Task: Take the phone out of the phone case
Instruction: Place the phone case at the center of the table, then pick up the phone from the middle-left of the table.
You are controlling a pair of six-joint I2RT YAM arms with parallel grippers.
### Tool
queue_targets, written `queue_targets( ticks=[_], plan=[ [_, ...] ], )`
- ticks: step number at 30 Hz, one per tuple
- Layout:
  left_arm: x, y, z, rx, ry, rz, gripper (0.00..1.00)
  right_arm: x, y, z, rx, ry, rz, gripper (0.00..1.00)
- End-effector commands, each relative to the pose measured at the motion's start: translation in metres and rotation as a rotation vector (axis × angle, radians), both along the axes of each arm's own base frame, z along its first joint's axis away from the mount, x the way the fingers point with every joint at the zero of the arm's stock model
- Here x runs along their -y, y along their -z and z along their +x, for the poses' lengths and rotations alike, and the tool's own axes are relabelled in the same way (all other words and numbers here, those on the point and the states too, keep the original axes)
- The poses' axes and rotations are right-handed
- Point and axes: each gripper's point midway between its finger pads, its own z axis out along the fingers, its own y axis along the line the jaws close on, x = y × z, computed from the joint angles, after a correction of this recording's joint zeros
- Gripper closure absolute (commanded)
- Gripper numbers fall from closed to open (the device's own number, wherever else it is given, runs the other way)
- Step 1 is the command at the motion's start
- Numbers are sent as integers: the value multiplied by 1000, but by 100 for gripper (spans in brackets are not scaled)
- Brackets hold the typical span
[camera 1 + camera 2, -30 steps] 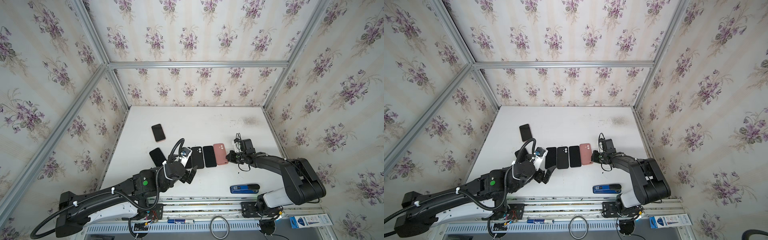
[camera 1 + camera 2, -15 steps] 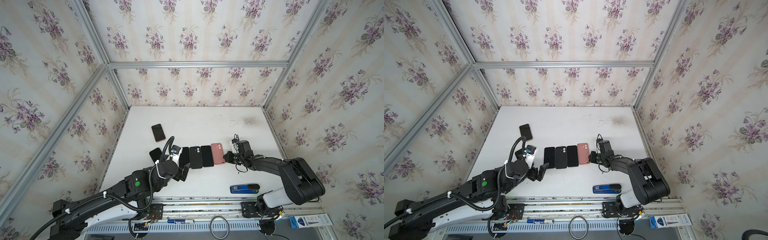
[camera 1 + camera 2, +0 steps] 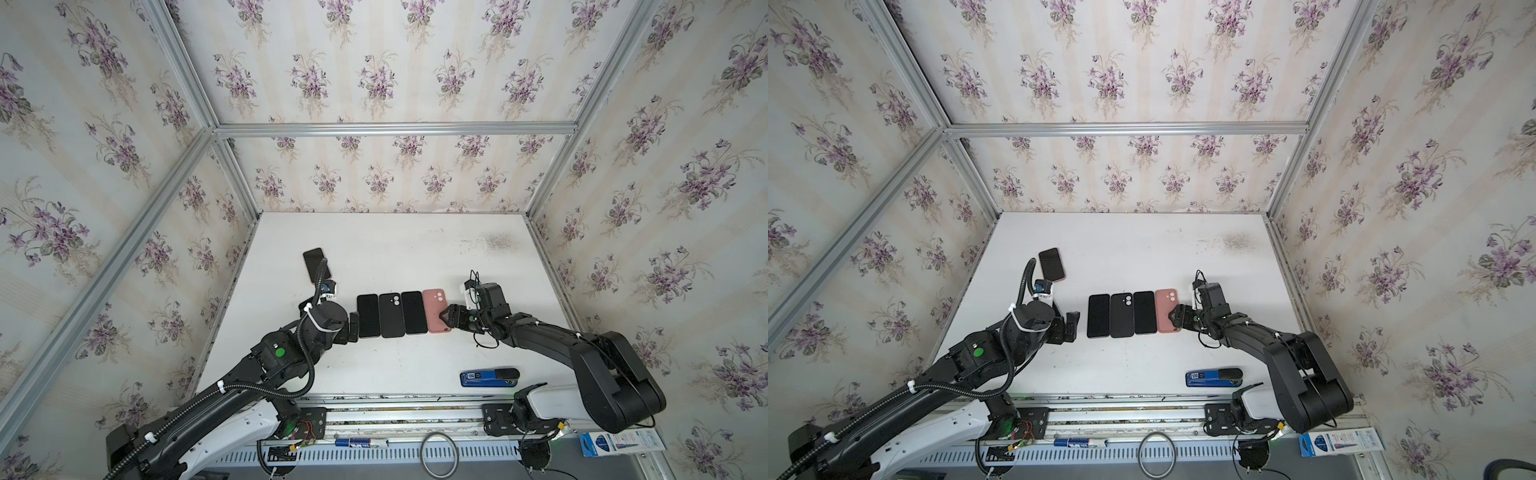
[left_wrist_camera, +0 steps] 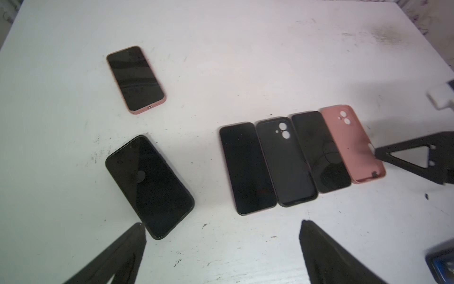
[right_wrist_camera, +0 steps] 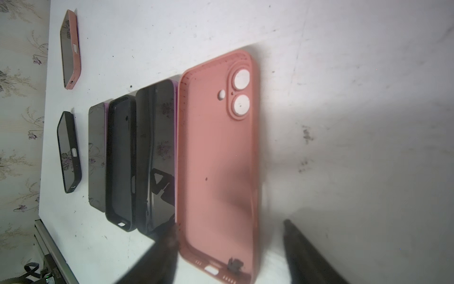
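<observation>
The right gripper (image 5: 228,231) sits low, spread wide, with the pink phone case (image 5: 216,147) end between its fingers (image 5: 162,250). The left gripper (image 4: 222,226) hovers wide and empty.

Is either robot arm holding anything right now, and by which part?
Nothing is held. Both arms' jaws are open; the right ones straddle one end of the pink case without clamping.

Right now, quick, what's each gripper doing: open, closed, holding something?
Left gripper: open, empty.
Right gripper: open, straddling the pink case at its end, not gripping it.
</observation>
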Motion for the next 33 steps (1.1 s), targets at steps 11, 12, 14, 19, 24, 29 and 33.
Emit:
queue_targets(
  ticks=[11,12,14,19,24,29,33],
  plan=[
    [-54,61,32,-202,-266,-100,0,-9,-84,-31,159,-42,35,0],
    [-56,66,35,-211,-273,-111,0,-14,-91,-34,171,-61,45,0],
    [-59,74,39,-243,-285,-129,0,-27,-102,-40,192,-110,52,1],
    [-71,94,49,-308,-344,-147,0,-66,-114,-60,223,-265,33,1],
    [-79,108,55,-353,-380,-127,0,-90,-110,-69,229,-336,19,1],
    [-81,127,57,-417,-400,-91,0,-101,-101,-72,212,-369,13,1],
    [-84,133,61,-431,-412,-65,0,-106,-100,-72,217,-383,13,1]
  ],
)
